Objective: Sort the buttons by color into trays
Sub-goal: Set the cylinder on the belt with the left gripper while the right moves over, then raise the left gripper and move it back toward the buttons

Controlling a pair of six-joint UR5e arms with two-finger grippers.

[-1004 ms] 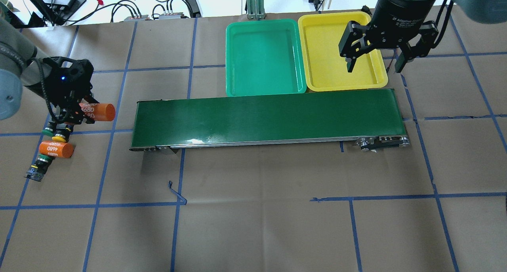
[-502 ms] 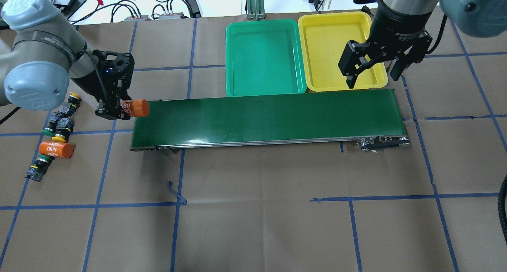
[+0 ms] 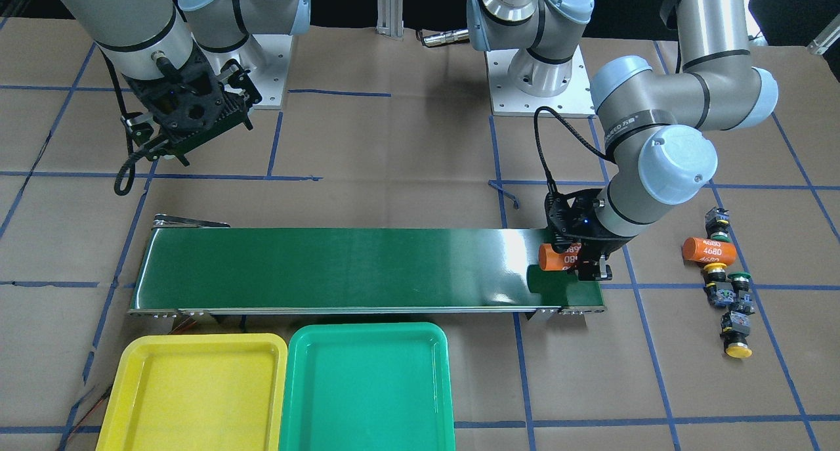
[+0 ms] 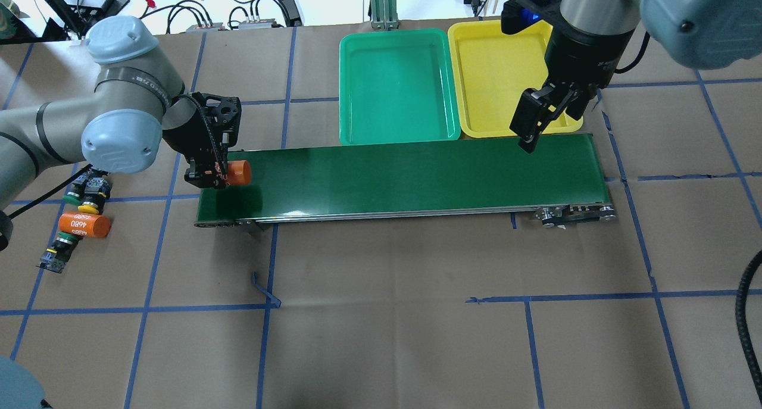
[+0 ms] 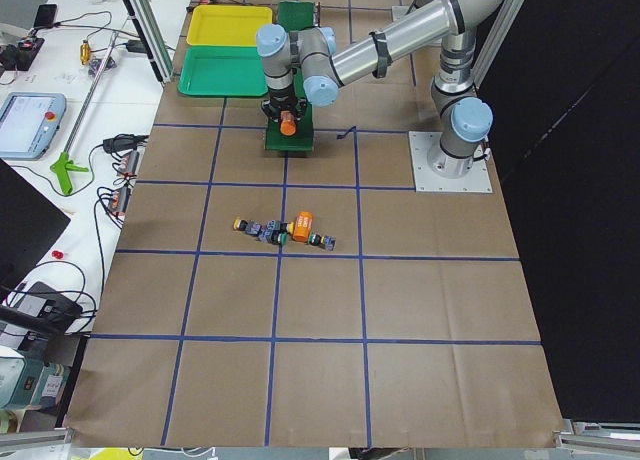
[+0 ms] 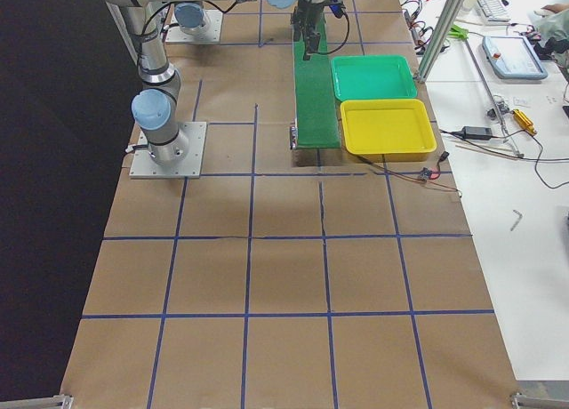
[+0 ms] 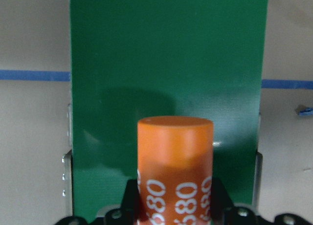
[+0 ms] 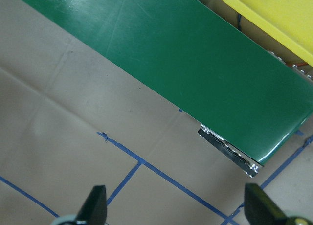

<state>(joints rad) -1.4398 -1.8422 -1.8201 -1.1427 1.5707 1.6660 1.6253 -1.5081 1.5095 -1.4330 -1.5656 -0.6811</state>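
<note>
Overhead view, with clock directions read in that view. A long dark-green conveyor belt (image 4: 417, 174) lies across the brown paper-covered bench (image 4: 387, 314), which is marked with a blue tape grid. Along the belt's 12 o'clock edge stand a shallow green plastic tray (image 4: 393, 87) and, just beside it at 3 o'clock, a shallow yellow plastic tray (image 4: 494, 81). The left claw (image 4: 214, 178) is pinching an orange cylinder marked 4680 (image 4: 239, 172). It holds the cylinder horizontally above the belt's 9 o'clock end, the free end pointing toward 3 o'clock. The right claw (image 8: 176, 213) is spread wide and grips nothing. It hangs over the belt's 3 o'clock end, near the yellow tray's front rim. The four small push-button switches with black-grey bodies and round yellow or green caps (image 3: 735, 333) lie in a loose row on the bench. They are at 9 o'clock from the belt and well apart from both trays. A second orange cylinder marked 4680 (image 3: 702, 249) lies on its side within that row, between the switches.
</note>
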